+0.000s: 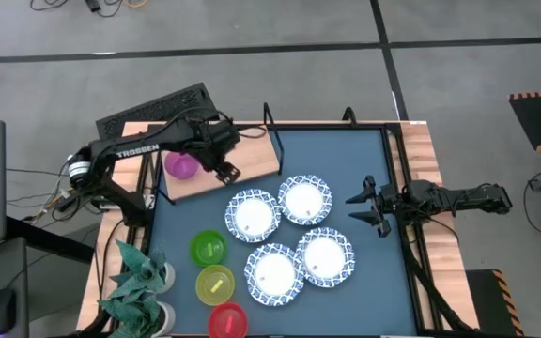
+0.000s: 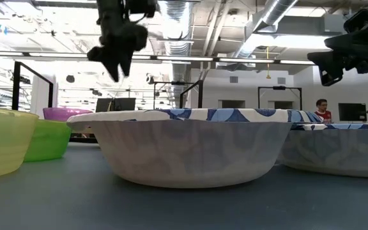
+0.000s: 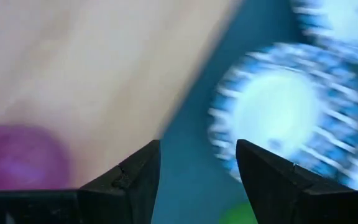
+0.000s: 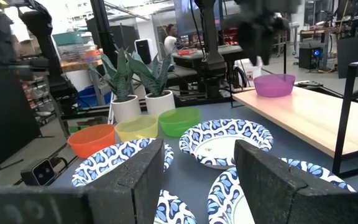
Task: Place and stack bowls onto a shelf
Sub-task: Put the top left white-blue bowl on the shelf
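The purple bowl [image 1: 181, 166] sat alone on the shelf [image 1: 252, 160], toward its left end, leaving board free for the others. The left claw [image 1: 225, 173] hung above the shelf's front edge, fingers spread and holding nothing, apparently free for another pickup. Four blue-rimmed bowls [image 1: 289, 237] clustered on the tabletop [image 1: 364, 169], with green [image 1: 208, 248], yellow [image 1: 215, 284] and red [image 1: 226, 320] bowls beside them. The right claw [image 1: 372, 206] waited spread and empty at the tabletop's right side.

Red bowl [image 1: 227, 321] cut by edge
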Action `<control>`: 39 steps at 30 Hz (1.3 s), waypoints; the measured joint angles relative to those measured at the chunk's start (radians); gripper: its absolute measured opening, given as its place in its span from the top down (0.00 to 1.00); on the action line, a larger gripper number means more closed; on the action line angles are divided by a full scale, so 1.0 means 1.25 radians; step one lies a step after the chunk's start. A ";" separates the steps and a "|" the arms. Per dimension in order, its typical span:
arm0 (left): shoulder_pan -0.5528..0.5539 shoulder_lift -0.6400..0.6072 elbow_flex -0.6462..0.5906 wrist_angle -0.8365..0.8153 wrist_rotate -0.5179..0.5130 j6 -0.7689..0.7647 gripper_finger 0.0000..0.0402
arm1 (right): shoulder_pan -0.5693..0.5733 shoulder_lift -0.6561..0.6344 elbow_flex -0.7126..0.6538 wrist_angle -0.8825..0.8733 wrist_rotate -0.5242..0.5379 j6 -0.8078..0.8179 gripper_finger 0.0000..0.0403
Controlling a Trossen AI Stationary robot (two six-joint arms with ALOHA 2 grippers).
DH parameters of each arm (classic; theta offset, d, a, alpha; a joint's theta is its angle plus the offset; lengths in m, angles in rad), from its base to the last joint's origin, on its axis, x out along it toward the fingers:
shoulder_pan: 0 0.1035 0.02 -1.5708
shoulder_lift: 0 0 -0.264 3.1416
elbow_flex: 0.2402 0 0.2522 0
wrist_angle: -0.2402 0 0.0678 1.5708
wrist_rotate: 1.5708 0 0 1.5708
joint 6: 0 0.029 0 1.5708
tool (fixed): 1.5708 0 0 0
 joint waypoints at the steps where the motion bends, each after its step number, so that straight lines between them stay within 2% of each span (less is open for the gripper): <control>1: -0.021 0.000 0.007 0.012 0.020 0.011 0.52 | 0.000 0.000 0.000 0.000 0.000 0.000 0.45; 6: -0.163 0.000 0.017 0.068 0.055 0.104 0.52 | 0.001 0.000 0.000 0.001 0.013 0.135 0.45; 10: -0.284 0.000 0.017 0.075 -0.039 0.161 0.52 | -0.001 0.000 0.000 -0.003 0.043 0.208 0.45; 13: -0.352 0.000 0.017 0.088 -0.119 0.169 0.52 | -0.001 0.000 0.000 -0.003 0.043 0.210 0.45; 17: -0.415 0.000 -0.017 0.154 -0.168 0.181 0.52 | -0.001 0.000 0.000 -0.003 0.044 0.210 0.45; 25: -0.449 0.001 -0.165 0.285 -0.239 0.174 0.52 | -0.001 0.000 0.000 -0.004 0.045 0.210 0.45; 32: -0.457 0.001 -0.262 0.427 -0.209 0.190 0.52 | -0.001 0.000 0.000 -0.005 0.045 0.210 0.45; 39: -0.474 0.036 -0.285 0.442 -0.192 0.237 0.52 | -0.001 0.000 0.000 -0.006 0.044 0.209 0.45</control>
